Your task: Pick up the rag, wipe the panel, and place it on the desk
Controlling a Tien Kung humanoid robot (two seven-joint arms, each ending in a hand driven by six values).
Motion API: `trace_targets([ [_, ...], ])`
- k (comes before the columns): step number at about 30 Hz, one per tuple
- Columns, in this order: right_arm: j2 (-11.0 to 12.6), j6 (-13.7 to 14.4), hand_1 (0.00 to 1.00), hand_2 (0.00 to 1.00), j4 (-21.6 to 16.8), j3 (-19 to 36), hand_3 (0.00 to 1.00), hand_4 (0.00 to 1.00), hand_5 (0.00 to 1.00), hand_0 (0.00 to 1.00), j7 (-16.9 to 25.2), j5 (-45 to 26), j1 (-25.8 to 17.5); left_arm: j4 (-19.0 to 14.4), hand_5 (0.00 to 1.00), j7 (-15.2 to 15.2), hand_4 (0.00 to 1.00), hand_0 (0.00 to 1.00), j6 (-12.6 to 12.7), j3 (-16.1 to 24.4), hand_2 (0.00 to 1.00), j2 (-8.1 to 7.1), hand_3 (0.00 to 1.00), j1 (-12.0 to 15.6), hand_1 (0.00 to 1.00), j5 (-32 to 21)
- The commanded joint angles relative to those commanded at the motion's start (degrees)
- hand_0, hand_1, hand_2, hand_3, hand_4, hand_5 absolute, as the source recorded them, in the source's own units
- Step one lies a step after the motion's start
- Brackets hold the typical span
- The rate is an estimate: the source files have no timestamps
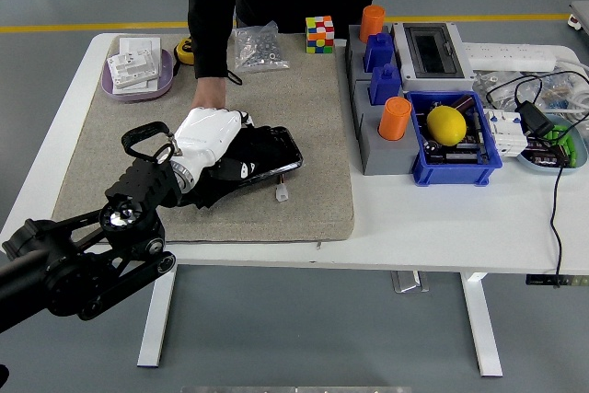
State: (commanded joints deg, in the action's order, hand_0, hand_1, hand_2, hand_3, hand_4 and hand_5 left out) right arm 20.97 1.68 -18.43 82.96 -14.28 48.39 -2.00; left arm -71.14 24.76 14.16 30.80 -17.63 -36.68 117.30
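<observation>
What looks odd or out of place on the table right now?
A person's hand rests on the mat right behind the left hand as it presses the black rag onto the dark panel. Cables tangle at the right edge.

white table [433, 218] | grey mat [120, 163] (left) | blue bin [456, 167]
</observation>
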Motion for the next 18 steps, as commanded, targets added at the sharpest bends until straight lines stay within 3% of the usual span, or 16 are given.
trace_targets([
  [7, -0.03, -0.05, 0.461, 0.644, 0.00, 0.48, 0.623, 0.998, 0.704, 0.688, -0.03, 0.17, -0.17, -2.05, 0.002, 0.04, 0.002, 0.226, 0.07, 1.54, 0.397, -2.89, 0.271, 2.50, 0.079, 0.95],
  [18, -0.15, -0.12, 0.461, 0.645, 0.01, 1.36, 0.624, 0.998, 0.703, 0.688, -0.15, 0.58, -0.70, -3.75, 0.002, 0.01, 0.002, 0.226, 0.40, 5.77, 0.398, -6.24, 0.271, 7.74, 0.079, 2.43],
])
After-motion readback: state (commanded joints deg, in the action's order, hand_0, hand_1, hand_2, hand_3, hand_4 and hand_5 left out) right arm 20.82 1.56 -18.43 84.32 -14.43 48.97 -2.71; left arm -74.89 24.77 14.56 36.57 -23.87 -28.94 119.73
